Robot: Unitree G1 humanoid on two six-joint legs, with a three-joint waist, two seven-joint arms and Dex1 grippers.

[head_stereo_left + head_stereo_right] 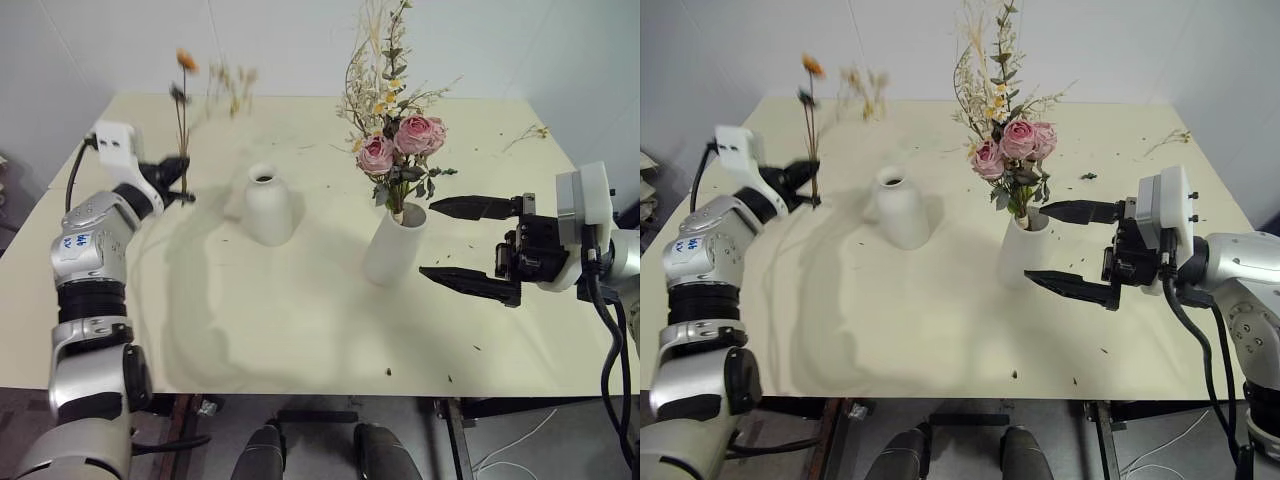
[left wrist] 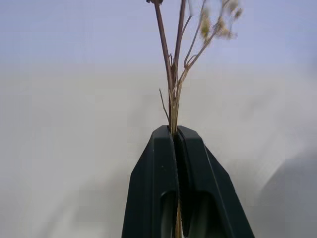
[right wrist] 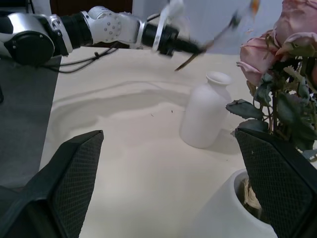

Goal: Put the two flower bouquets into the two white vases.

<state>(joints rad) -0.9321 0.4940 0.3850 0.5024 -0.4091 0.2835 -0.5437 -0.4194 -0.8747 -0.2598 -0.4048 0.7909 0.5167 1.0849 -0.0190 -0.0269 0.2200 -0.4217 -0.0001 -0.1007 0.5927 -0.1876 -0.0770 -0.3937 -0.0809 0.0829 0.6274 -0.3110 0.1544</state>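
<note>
My left gripper [image 1: 182, 188] is shut on the thin stems of the small bouquet of yellow-orange dried flowers [image 1: 186, 62], held upright above the table's left side; its fingers [image 2: 166, 188] pinch the stems [image 2: 174, 99]. The short rounded white vase [image 1: 267, 205] stands empty just right of that gripper. The tall tapered white vase [image 1: 394, 245] holds the big bouquet of pink roses, leaves and pale grasses [image 1: 400, 135]. My right gripper [image 1: 468, 243] is open beside that vase, its fingers [image 3: 74, 173] spread wide and pointing toward it.
The pale table [image 1: 300, 340] carries small plant scraps near the front right edge [image 1: 450, 378] and a loose twig at the far right [image 1: 525, 135]. White walls close the back.
</note>
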